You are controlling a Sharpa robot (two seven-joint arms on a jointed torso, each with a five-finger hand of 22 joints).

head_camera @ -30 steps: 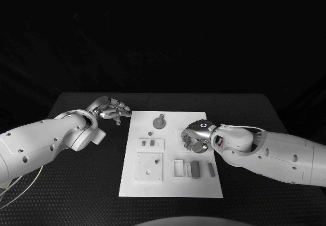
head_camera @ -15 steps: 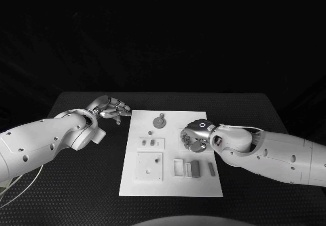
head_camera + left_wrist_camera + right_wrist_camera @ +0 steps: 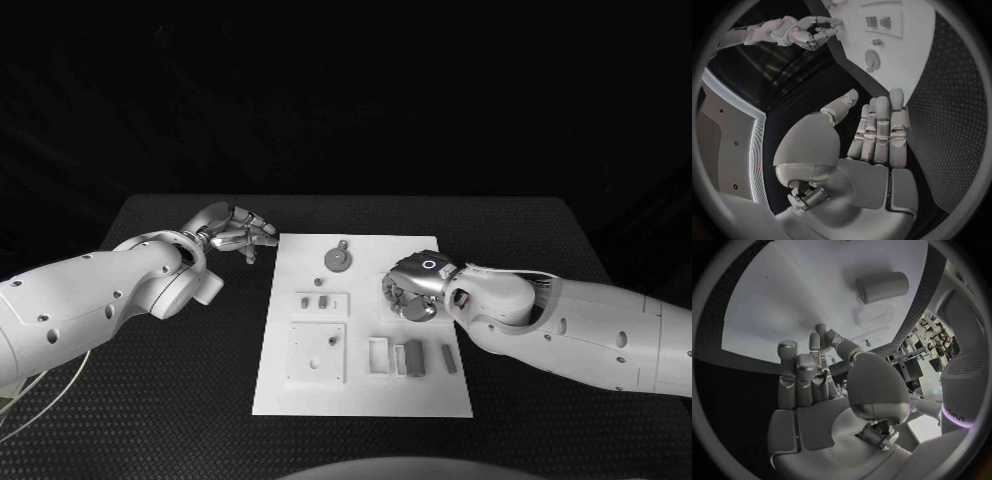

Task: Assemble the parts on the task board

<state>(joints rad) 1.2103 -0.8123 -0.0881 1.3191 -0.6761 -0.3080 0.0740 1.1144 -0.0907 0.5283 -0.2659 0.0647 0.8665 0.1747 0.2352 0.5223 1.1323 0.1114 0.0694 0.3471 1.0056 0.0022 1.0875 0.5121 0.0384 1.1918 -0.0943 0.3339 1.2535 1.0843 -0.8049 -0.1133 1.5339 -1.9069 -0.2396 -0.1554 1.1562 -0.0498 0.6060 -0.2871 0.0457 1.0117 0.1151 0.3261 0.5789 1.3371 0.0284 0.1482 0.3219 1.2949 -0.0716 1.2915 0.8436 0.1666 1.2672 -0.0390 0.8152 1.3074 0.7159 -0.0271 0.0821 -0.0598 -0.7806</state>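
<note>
The white task board [image 3: 361,395] lies in the middle of the table. On it are a round grey disc [image 3: 338,260], two small grey pieces [image 3: 315,300], a square plate [image 3: 313,365] with a peg, and grey bars [image 3: 414,358]. My right hand [image 3: 410,291] hovers over the board's right side with its fingers closed, most likely on something. In the right wrist view a grey cylinder [image 3: 882,286] lies on the board beyond the fingers [image 3: 803,375]. My left hand [image 3: 231,229] is off the board's far left corner, fingers part open and holding nothing [image 3: 879,130].
Black table [image 3: 144,400] runs round the board on all sides. The left wrist view shows the disc [image 3: 873,57] and the right hand [image 3: 807,32] over the board.
My right hand has crept a little toward the board's far side. The left hand and the parts have not moved.
</note>
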